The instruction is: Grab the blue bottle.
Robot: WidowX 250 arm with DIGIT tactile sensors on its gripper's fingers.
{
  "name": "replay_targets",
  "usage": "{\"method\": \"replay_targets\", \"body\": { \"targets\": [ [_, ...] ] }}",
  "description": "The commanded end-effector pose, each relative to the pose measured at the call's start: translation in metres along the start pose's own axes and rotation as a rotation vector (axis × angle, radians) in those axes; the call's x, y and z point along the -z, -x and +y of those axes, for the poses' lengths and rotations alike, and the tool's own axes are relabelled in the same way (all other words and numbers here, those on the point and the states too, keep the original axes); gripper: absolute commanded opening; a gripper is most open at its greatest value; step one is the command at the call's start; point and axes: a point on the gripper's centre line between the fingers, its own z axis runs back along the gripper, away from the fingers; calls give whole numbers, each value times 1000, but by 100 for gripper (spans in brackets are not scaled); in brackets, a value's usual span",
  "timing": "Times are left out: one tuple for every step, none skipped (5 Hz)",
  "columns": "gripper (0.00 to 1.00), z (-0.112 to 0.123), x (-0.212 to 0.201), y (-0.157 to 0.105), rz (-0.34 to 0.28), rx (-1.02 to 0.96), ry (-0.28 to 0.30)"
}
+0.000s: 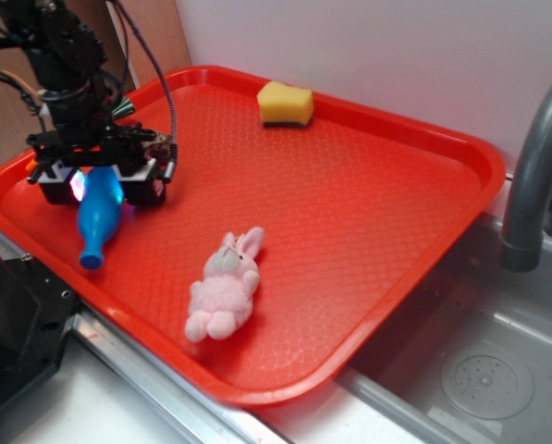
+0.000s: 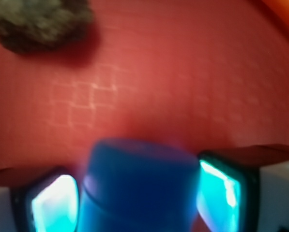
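1. Straddling the fat end of the small bright blue smooth plastic bottle (image 1: 98, 220): the black two-fingered gripper (image 1: 97, 188), one glowing pad on each flank of the body in the wrist view.
2. Jaws apart, set around the bottle (image 2: 137, 186); left pad (image 2: 54, 203) right up against the body, right pad (image 2: 220, 191) just beside it with a sliver of red showing between. Not yet judged a firm clamp.
3. Lying on its side on the red textured plastic tray (image 1: 368, 185), near the left rim; long axis running from under the gripper down toward the tray's near-left edge, narrow neck and mouth pointing away from the arm.
4. Crossing that long axis squarely, so probably only a closing squeeze left before lifting.
5. Glossy, rounded body tapering to a slim neck; likely slippery, likely to squirt toward the neck if pinched on the taper.
6. Well apart on the tray: a pink plush rabbit (image 1: 225, 283) and a yellow sponge block (image 1: 286, 104).
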Motion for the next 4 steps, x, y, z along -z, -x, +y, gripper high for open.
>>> {"method": "replay_targets", "body": {
  "targets": [
    [0,-26,-60,13,-8,506,44],
    [0,-42,-112,10,-100,606,41],
    [0,-54,-157,4,-101,690,28],
    [0,-53,-171,0,-74,715,25]
  ]
}}
